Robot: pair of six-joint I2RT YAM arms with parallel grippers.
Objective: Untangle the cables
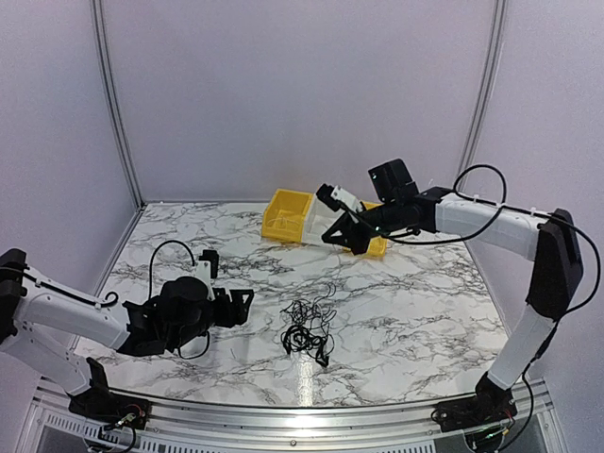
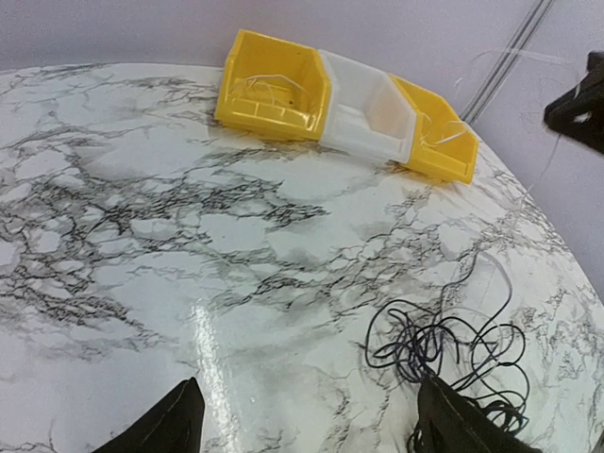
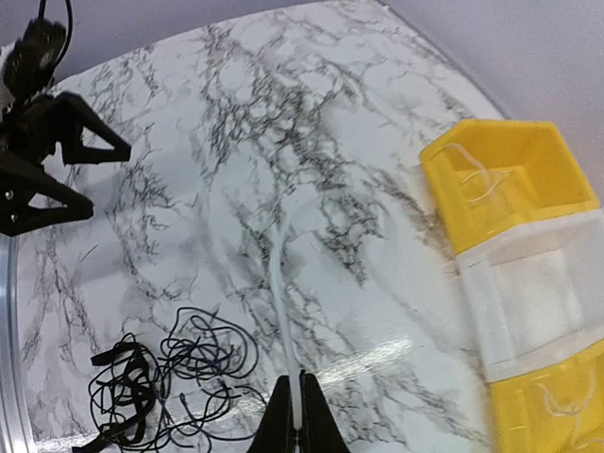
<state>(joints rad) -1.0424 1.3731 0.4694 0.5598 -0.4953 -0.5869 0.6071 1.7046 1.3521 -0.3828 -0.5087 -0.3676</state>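
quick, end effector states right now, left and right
left end effector: open, holding nothing
right end effector: closed on the whitish cable

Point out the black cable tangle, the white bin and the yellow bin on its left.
black cable tangle (image 1: 304, 332), top view, centre of the knot.
white bin (image 2: 363, 142), left wrist view, near wall.
yellow bin (image 2: 264, 111), left wrist view, near wall.

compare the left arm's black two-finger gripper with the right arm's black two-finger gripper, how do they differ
The left gripper is wide open and empty; the right gripper is shut on a thin whitish cable. The left gripper sits low beside the tangle of black cables; the right gripper is raised near the yellow and white bins. Both have black fingers.
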